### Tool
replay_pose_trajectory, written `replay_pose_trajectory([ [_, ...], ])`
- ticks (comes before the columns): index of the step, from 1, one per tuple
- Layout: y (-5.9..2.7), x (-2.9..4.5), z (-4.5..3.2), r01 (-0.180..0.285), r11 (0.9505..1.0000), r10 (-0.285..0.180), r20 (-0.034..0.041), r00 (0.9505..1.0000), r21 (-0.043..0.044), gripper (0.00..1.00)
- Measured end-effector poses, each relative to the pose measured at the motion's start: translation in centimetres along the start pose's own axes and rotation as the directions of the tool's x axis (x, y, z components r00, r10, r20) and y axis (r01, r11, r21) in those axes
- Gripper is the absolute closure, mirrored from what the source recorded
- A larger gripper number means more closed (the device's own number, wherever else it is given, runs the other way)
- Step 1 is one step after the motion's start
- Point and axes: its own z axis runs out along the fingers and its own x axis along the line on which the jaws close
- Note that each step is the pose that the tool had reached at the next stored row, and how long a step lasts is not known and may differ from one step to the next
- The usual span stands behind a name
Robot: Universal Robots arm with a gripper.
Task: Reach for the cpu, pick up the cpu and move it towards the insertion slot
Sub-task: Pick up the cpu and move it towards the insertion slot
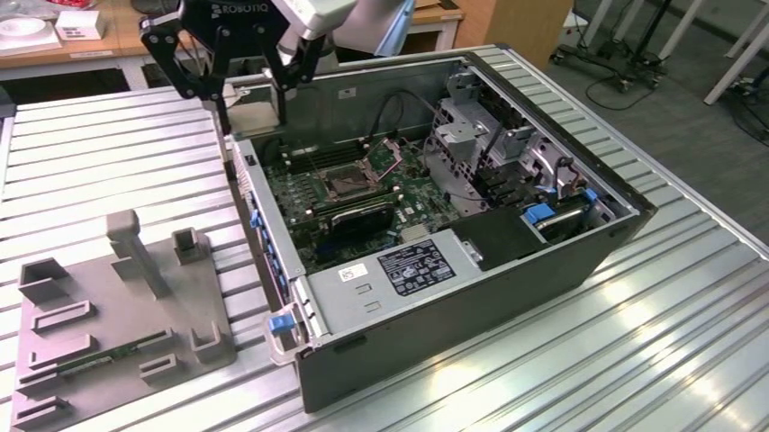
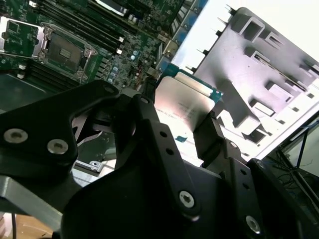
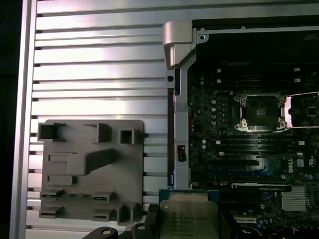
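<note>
Over on the exterior view's left, the gray fixture plate lies flat on the ribbed metal table, with a long green memory stick sitting in one of its grooves. Up above the table's far side, just beside the case's far left corner, the gripper hangs in the air. Its black fingers are closed in on the cpu, pinching the chip by its opposite edges; in both wrist views the pale metal top faces the camera, with a green rim showing along one edge. The chip is off the plate and well above the table.

To the right of the plate stands the open computer case, its motherboard exposed. The insertion slot sits near the middle of the board, its silvery frame around a dark square and its cover plate swung open beside it. The chip is still well apart from it.
</note>
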Motion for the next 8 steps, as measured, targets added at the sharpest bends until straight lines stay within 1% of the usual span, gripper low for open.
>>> replay_pose_trajectory([
  [8,0.00,-0.52,0.00,0.000,1.0000,0.000,0.0000,1.0000,0.0000,0.45],
])
